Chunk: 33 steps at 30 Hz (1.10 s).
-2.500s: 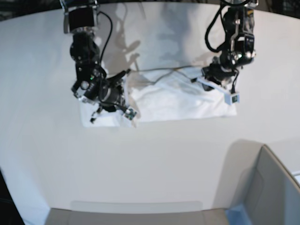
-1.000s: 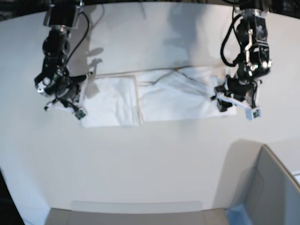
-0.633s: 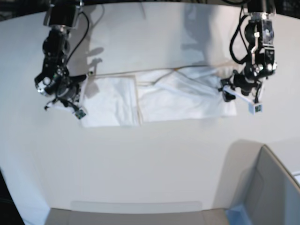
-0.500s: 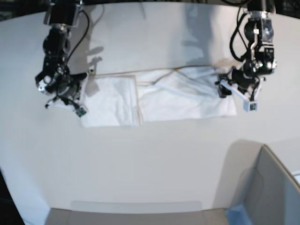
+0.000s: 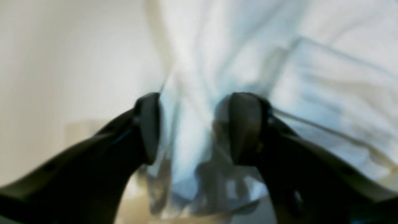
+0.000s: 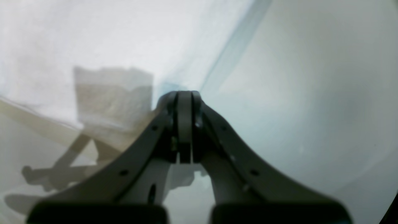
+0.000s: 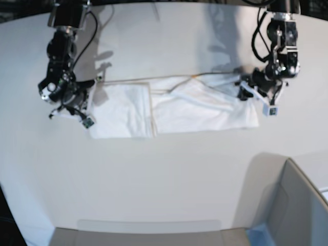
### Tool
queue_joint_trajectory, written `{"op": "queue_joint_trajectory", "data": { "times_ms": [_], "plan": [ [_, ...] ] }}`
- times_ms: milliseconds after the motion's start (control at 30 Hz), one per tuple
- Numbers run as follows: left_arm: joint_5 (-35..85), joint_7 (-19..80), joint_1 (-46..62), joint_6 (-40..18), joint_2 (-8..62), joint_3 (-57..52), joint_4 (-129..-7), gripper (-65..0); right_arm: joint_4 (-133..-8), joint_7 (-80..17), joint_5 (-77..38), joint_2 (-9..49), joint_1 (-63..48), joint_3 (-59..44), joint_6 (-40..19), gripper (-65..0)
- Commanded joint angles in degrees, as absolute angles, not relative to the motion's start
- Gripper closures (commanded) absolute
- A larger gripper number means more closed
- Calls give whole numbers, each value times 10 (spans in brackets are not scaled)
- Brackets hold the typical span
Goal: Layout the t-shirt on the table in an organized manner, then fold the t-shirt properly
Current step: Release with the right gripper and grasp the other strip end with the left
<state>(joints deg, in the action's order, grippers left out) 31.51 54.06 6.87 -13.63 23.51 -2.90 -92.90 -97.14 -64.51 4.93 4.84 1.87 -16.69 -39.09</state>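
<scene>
The white t-shirt [image 7: 200, 107] lies flat on the table [image 7: 164, 174], with a smooth folded panel [image 7: 123, 113] on its left and a wrinkled part on its right. My left gripper [image 7: 259, 100] hangs over the shirt's right edge. In the left wrist view it [image 5: 196, 124] is open, its black fingers [image 5: 149, 127] straddling creased cloth [image 5: 311, 87]. My right gripper [image 7: 77, 114] sits just off the shirt's left edge. It [image 6: 185, 102] is shut with nothing seen between its fingers, the shirt's edge [image 6: 124, 40] lying just past its tip.
A grey open-topped bin [image 7: 300, 205] stands at the near right corner. The table's curved front edge [image 7: 148, 221] runs along the bottom of the base view. Cables hang from both arms.
The left gripper has moved from over the shirt's right part outward to its right edge. The right arm has moved outward from over the shirt's left part. The shirt lies as before.
</scene>
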Motion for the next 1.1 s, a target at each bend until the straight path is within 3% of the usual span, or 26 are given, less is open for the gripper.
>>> {"op": "queue_joint_trajectory", "data": {
  "times_ms": [0, 367, 833, 1067],
  "plan": [
    [320, 539, 64, -151, 225, -33, -934, -276, -983, -639, 49, 50, 28, -168, -400, 0],
    [316, 579, 16, -154, 191, -36, -901, -9, -988, -639, 46, 48, 29, -165, -400, 0],
    [320, 614, -36, -154, 266, -36, -908, -12, -1071, -639, 47, 40, 29, -177, -400, 0],
    [320, 707, -44, -156, 259, -36, -1069, -12, -1018, -638, 44, 39, 33, -229, -400, 0]
  ]
}}
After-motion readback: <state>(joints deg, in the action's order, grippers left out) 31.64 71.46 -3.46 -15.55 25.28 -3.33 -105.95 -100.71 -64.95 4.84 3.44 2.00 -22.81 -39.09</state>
